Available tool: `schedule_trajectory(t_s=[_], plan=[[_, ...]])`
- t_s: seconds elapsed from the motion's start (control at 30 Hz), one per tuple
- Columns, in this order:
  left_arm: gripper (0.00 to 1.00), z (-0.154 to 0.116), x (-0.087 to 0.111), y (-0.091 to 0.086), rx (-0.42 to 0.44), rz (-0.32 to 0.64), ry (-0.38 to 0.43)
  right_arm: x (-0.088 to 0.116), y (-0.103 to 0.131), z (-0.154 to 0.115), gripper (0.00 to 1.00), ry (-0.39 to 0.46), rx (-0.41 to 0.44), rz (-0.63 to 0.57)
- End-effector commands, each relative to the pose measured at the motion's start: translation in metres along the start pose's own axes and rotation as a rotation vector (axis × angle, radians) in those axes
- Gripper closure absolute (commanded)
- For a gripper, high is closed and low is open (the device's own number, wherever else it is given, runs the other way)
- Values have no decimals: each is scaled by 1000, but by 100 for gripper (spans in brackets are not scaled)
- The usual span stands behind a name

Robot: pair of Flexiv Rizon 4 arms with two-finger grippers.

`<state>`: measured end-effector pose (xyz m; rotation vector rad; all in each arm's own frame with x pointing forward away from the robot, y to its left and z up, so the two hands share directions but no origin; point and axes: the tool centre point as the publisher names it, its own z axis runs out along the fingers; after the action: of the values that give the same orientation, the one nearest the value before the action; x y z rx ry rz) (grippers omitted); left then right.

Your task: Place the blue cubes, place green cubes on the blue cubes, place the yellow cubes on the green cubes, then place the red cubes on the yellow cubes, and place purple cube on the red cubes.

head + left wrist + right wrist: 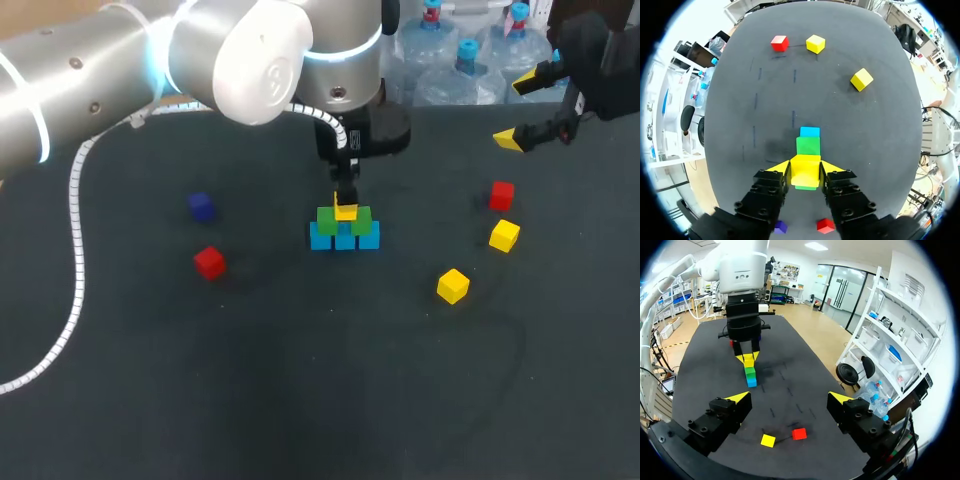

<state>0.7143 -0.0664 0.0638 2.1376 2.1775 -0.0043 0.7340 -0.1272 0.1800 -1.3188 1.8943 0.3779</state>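
left gripper (805, 169) releasing yellow cube (805, 171) on green cubes (808, 145)

Place: robot lab / test cell.
Arms: 2 industrial robot arms over one table. Left arm (100, 80), silver w/ glowing rings at the joints, fills upper left of head view. Right arm (590, 60), dark, in upper right corner.
Table: dark matte table (300, 400) fills most of the frame, faint curved marks at lower right.
Cabling: white spiral-wrapped cable (75, 250) runs down the left side over the table.
Props: small plain coloured test cubes. Stack (345, 235) at centre w/ yellow cube (346, 211) on top, red cube (209, 262) centre left.
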Motion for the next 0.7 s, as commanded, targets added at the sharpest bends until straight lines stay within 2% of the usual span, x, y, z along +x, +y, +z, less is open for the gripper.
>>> schedule_trajectory(t_s=[0.03,0.07,0.2,0.53,0.7], plan=[[22,0,-1,3,11,3,1,0,0,1,0,-1,0,0],[8,0,-1,3,12,4,0,0,0,1,0,-1,0,0],[1,0,0,3,14,5,3,0,0,1,0,-1,0,0],[0,-4,3,6,6,1,0,0,0,1,0,-1,0,0],[0,-32,9,-3,-11,-6,-31,0,0,1,0,-1,0,0]])
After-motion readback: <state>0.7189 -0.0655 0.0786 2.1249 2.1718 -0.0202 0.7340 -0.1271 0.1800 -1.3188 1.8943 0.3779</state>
